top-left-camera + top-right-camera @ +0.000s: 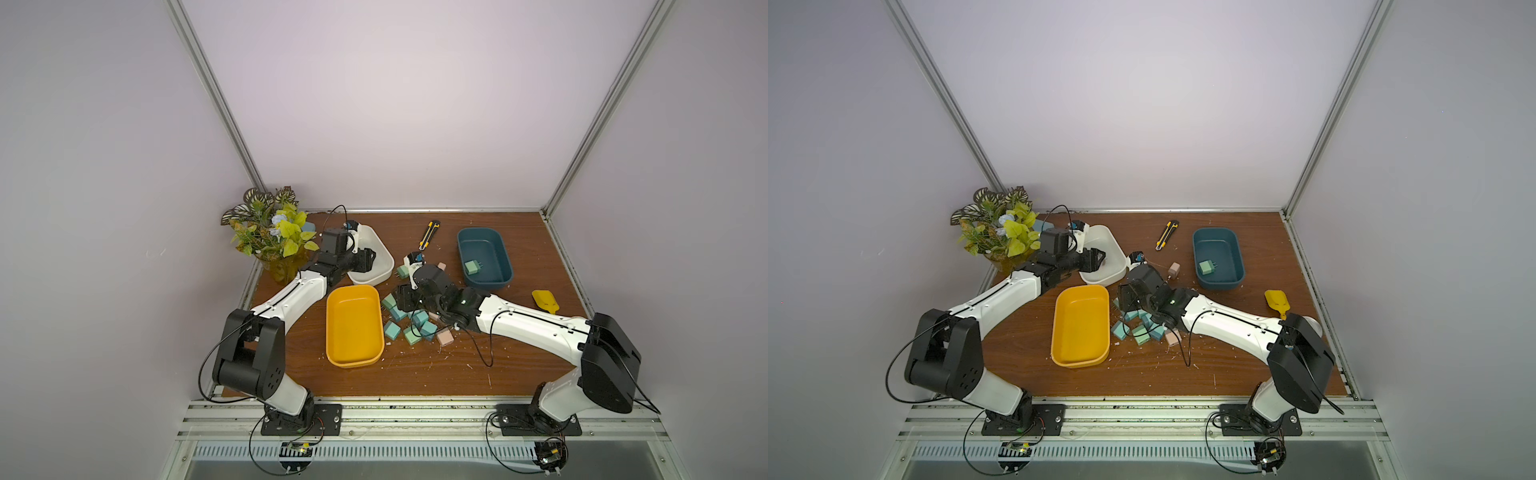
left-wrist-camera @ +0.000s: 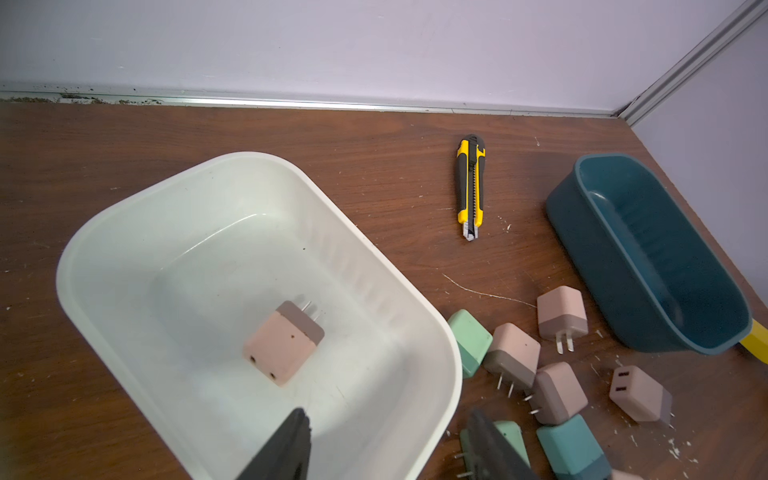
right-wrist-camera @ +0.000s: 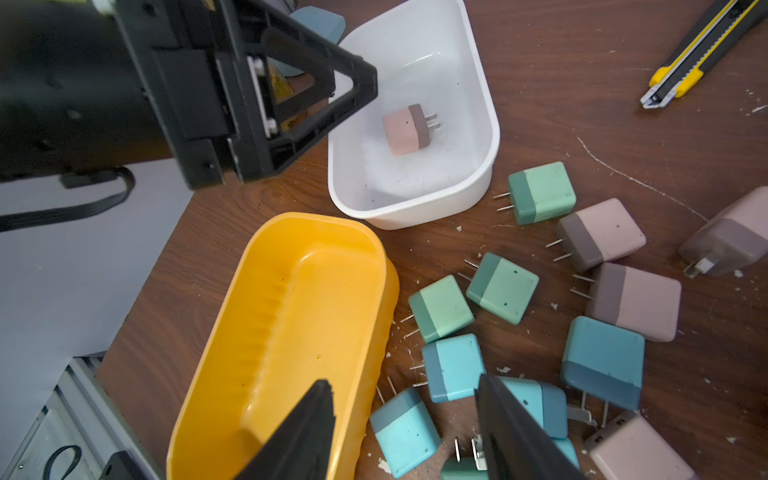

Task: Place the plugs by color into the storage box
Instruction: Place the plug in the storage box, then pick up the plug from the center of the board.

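Brown wood-grain tabletop (image 1: 415,374) under everything, flecked with white chips. Artificial plant (image 1: 270,232) in the far left corner. Yellow box (image 1: 353,328) nearest the arm bases, one long side just beside the loose pile. Dark teal box (image 1: 484,257) at far right. White box (image 1: 376,259) at far left by the plant, one corner close to the far end of the yellow box. Left gripper (image 2: 388,415) above the white box, fingers well apart, nothing between them. Right gripper (image 3: 404,381) low over the pile at the yellow box's rim, fingers likewise parted, no plug clamped, teal ones directly beneath. Plugs (image 1: 409,324) mostly loose on the wood between the yellow box and the right arm: teal nearest the yellow box, mint toward the white box, pink-beige on the dark teal box's side, prongs pointing various ways. Yellow-black utility knife (image 1: 429,235) at the back, between the white and dark teal boxes, apart from both. Small yellow plastic scoop (image 1: 545,301) near the right edge, beside the right arm. One pink plug (image 2: 282,347) on its side on the white box's floor. One green plug (image 1: 471,267) inside the dark teal box, prongs toward the right.
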Motion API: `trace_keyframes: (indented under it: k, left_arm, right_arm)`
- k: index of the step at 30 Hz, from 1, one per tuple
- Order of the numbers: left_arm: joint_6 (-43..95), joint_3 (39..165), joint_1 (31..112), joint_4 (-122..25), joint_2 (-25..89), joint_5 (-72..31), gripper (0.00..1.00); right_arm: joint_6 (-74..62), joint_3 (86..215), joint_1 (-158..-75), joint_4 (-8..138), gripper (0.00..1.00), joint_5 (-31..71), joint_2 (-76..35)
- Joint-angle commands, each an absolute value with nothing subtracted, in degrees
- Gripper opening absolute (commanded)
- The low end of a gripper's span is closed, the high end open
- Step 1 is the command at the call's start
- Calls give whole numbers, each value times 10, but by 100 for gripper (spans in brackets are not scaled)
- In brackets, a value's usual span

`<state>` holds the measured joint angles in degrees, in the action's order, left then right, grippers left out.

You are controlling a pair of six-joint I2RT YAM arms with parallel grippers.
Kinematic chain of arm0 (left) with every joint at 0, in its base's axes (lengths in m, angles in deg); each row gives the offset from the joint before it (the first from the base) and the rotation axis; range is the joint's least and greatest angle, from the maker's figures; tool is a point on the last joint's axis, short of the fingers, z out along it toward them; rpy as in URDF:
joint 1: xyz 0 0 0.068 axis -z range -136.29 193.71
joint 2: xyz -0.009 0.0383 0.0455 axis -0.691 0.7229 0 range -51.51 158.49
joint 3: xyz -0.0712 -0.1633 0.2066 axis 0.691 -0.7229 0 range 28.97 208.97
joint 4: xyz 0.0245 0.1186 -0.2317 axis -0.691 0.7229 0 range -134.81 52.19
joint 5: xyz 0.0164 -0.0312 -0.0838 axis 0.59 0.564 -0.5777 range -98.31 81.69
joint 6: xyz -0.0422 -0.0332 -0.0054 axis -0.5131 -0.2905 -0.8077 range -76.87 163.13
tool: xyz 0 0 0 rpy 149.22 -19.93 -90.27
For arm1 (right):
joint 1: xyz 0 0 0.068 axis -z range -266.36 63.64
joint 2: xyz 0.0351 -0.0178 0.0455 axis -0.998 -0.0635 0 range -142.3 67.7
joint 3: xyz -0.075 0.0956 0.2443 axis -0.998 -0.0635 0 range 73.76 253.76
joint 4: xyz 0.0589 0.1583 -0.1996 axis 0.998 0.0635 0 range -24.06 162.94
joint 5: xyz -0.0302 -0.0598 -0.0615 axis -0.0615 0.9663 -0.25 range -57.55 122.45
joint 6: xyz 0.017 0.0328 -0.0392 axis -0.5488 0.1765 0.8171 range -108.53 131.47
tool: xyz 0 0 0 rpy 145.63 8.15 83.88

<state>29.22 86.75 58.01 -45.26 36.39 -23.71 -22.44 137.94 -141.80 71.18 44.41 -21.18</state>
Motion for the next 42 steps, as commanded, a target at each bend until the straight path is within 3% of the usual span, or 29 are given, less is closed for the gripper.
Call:
trace_keyframes:
  k: [1, 8, 25, 36, 42]
  left_arm:
    - [292, 849, 577, -482, 343, -252, 62]
    - [255, 810, 577, -539, 311, -333, 62]
    - [380, 803, 639, -501, 261, -265, 62]
    - [340, 701, 641, -514, 186, -288, 60]
    - [382, 659, 643, -475, 128, -292, 60]
  right_arm:
    - [-211, 1414, -1421, 724, 61, 461, -217]
    - [-206, 1419, -1421, 730, 67, 470, -226]
    - [-155, 1432, -1421, 781, 69, 525, -228]
    - [-179, 1372, -1421, 795, 68, 527, -219]
    - [-193, 1340, -1421, 806, 68, 540, -215]
